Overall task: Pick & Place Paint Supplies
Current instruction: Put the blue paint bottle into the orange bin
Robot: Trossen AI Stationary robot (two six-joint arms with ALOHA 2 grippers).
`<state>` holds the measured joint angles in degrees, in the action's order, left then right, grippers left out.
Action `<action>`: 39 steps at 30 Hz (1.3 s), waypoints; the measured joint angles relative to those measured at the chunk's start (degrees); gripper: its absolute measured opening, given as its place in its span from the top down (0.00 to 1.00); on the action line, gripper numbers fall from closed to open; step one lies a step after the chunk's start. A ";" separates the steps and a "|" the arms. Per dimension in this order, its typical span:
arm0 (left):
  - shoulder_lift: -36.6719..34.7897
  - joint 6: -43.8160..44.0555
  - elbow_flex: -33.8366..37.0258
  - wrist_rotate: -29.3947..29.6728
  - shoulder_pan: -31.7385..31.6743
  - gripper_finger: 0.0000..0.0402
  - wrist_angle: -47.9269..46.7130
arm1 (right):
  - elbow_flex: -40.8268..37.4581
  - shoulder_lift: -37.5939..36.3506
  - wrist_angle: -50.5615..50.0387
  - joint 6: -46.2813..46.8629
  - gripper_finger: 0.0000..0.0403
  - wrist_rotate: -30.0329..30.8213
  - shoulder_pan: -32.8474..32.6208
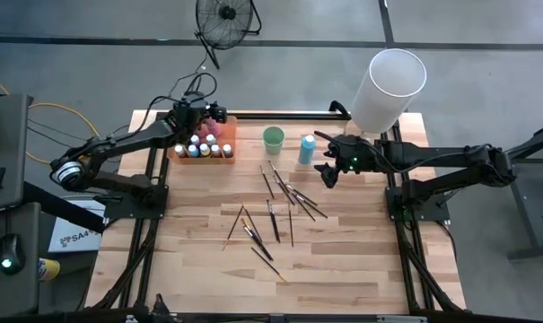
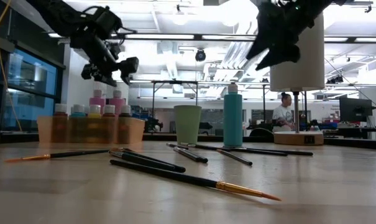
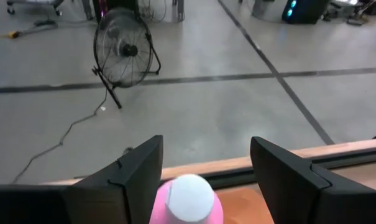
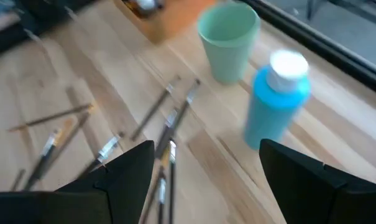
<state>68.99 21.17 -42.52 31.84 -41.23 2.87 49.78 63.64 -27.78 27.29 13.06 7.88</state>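
Observation:
An orange tray (image 1: 202, 144) at the table's far left holds several small paint bottles (image 1: 199, 149) and two taller pink bottles (image 2: 107, 99). My left gripper (image 3: 206, 180) hangs open above the tray's far end. A white-capped pink bottle (image 3: 188, 199) stands below and between its fingers, and the low view shows the gripper (image 2: 127, 67) clear above it. A blue bottle (image 1: 307, 149) stands upright beside the green cup (image 1: 273, 139). My right gripper (image 1: 328, 172) hovers open just right of the blue bottle (image 4: 278, 106). Several dark brushes (image 1: 273, 211) lie flat mid-table.
A tall white cylinder (image 1: 389, 88) stands at the table's far right corner, close behind my right arm. A floor fan (image 1: 226, 18) stands beyond the far edge. The near half of the wooden table (image 1: 361, 260) is bare apart from a few brushes.

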 joint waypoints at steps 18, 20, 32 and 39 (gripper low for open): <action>-6.19 -7.50 -6.14 -6.46 0.02 0.42 0.48 | -13.30 0.66 3.35 11.65 0.29 0.84 -0.02; -6.19 -7.89 -6.89 -8.01 0.02 0.42 0.35 | -16.67 0.58 11.22 12.33 0.29 2.41 -0.01; -6.16 -7.43 -8.96 -18.41 0.02 0.42 0.34 | -31.41 11.30 50.60 -1.77 0.29 11.53 0.14; -6.16 -7.39 -8.96 -21.01 0.02 0.42 -0.10 | -31.44 27.23 68.82 -1.91 0.29 15.08 2.69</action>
<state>62.83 13.78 -51.48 10.83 -41.21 2.77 18.34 90.86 41.04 25.38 28.14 10.57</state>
